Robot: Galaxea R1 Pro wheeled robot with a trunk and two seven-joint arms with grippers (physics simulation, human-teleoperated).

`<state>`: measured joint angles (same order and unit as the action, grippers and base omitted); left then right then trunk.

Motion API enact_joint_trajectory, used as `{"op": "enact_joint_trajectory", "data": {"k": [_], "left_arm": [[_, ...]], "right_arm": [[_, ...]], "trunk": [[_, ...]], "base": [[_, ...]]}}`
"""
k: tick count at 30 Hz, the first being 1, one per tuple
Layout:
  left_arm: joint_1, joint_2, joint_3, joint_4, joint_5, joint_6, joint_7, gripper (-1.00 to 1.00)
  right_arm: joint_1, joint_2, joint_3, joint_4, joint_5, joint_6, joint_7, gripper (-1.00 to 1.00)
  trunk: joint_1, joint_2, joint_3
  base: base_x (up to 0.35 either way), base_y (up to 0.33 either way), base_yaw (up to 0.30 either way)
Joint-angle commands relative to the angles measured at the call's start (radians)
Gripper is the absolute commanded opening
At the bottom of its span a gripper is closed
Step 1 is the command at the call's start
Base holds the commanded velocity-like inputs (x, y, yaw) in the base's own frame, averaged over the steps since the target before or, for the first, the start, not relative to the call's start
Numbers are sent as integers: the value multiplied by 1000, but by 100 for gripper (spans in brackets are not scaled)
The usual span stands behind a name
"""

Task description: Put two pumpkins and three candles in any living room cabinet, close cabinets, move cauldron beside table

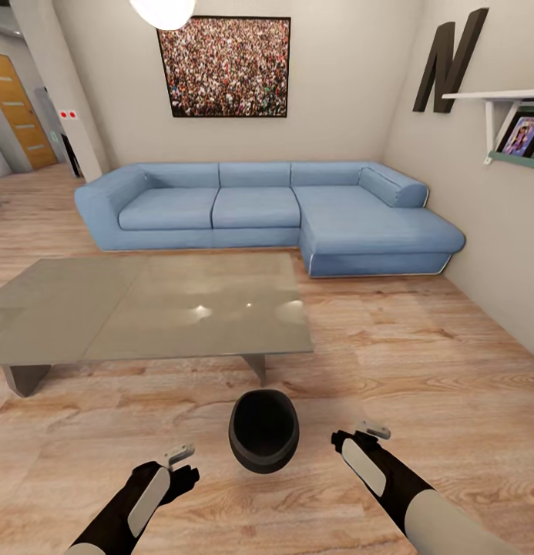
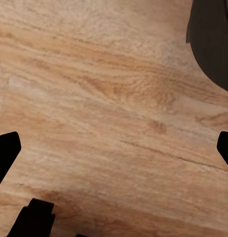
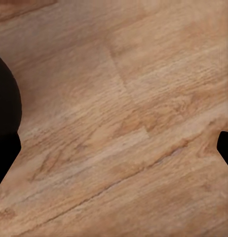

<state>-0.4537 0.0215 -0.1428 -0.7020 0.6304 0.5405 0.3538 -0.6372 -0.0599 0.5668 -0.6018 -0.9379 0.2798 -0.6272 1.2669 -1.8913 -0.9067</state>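
Looking down from the head camera, I see the cauldron [image 1: 263, 430] sitting on the wood floor [image 1: 421, 347], near the front edge of the table [image 1: 151, 308] and apart from it. My left gripper [image 1: 182, 469] and right gripper [image 1: 351, 439] hang on either side of the pot, touching nothing. Both wrist cameras show fingertips spread wide with only floorboards between them. A blue sofa [image 1: 267, 208] stands beyond the table.
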Motion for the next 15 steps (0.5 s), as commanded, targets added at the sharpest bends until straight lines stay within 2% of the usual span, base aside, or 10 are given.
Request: {"op": "enact_joint_trajectory", "data": {"k": [1,4,11,15], "left_arm": [[0,1,-6,-1,11,1,10,100],[0,1,-7,2,11,0,10,100],[0,0,-7,23,6,-2,10,100],[0,0,-8,24,9,-2,10,100]], "right_arm": [[-1,-1,7,-1,-4,0,-7,100],[-1,-1,7,4,-7,-43,7,100],[-1,0,9,38,-7,-80,23,100],[-1,-1,42,51,-6,-96,39,100]], "trunk": [[-4,7,2],[-16,28,12],[-42,77,34],[-58,105,46]], "base": [[0,0,0],[0,0,0],[0,0,0],[0,0,0]]}}
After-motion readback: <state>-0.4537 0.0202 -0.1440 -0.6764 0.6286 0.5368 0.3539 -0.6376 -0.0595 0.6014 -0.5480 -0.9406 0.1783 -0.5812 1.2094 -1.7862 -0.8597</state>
